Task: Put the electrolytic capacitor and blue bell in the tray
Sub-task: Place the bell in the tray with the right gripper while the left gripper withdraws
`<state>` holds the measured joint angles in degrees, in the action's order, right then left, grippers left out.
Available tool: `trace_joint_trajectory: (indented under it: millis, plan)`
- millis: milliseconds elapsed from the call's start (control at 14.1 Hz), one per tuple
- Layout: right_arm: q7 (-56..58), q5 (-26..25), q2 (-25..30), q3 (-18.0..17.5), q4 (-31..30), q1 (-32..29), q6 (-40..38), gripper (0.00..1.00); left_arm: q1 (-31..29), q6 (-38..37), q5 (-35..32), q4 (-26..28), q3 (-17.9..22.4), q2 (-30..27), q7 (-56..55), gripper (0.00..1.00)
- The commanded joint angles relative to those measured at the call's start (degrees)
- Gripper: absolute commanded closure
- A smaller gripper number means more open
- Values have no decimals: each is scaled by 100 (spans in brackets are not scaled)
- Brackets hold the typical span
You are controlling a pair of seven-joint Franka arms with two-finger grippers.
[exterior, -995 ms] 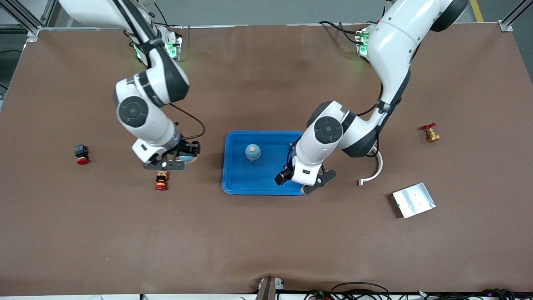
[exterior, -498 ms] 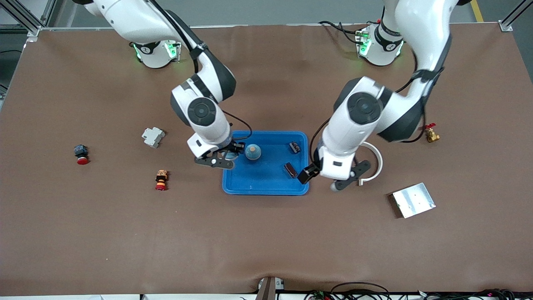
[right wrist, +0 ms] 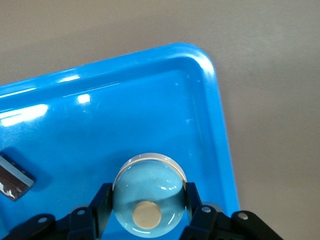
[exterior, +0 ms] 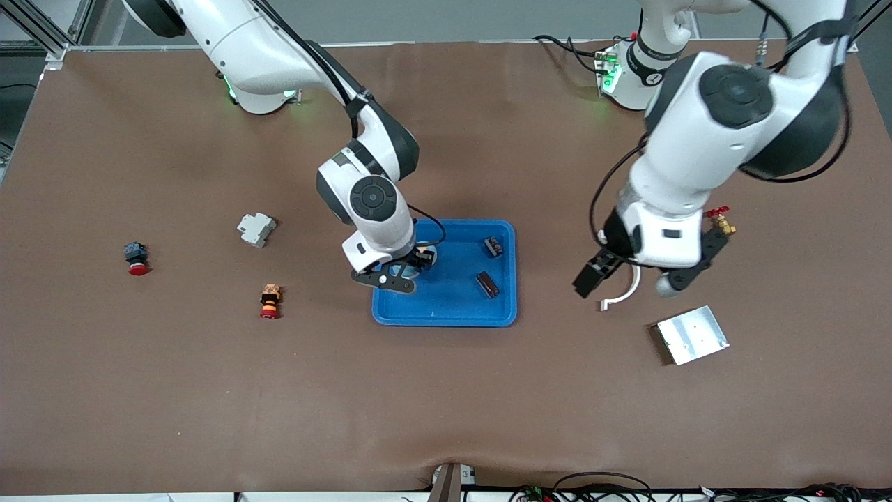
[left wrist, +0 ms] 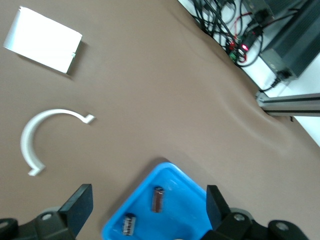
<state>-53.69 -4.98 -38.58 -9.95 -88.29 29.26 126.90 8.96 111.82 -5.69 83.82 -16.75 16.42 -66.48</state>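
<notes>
Over the tray [exterior: 502, 310], at its end toward the right arm, the right gripper [exterior: 403, 268] holds the blue bell [right wrist: 149, 197] between its fingers [right wrist: 101, 206]. The right wrist view shows the bell's rounded blue body pressed on both sides by the two fingers, with its tan round knob facing the camera and the tray floor under it. The bell sits squarely between the fingers, which are clamped against its sides.

Two small dark cylinders, the electrolytic capacitors, lie on the tray floor at the end toward the left arm: one capacitor [exterior: 493, 245] by the rim farther from the front camera, the other capacitor [exterior: 486, 284] nearer to that camera. They lie apart from each other and well apart from the bell.

The left gripper [exterior: 626, 281] hangs over the bare desk [exterior: 446, 404], above a white curved bracket [exterior: 622, 293], between the tray and a silver plate [exterior: 692, 335]. Its fingers [left wrist: 78, 204] are spread wide and hold nothing.

A brass valve with a red handle [exterior: 720, 222] stands at the left arm's end of the desk. Toward the right arm's end lie a grey block [exterior: 256, 229], an orange and red stacked part [exterior: 269, 301] and a black and red push button [exterior: 135, 258].
</notes>
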Motion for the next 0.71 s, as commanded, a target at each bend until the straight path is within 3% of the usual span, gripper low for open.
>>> trace_joint_trajectory:
  millis: [0,356,640]
  plan:
    - [-177,-135,-290,64,251,97,237,100,-8,-624,-152,117,-4,-366,511,0]
    - [-343,-196,-632,265,531,324,405,100,-684,-899,-143,117,49,-780,3768,0]
    - [-616,-310,-1045,486,918,624,475,100,-1184,-777,-135,178,14,-868,5676,0]
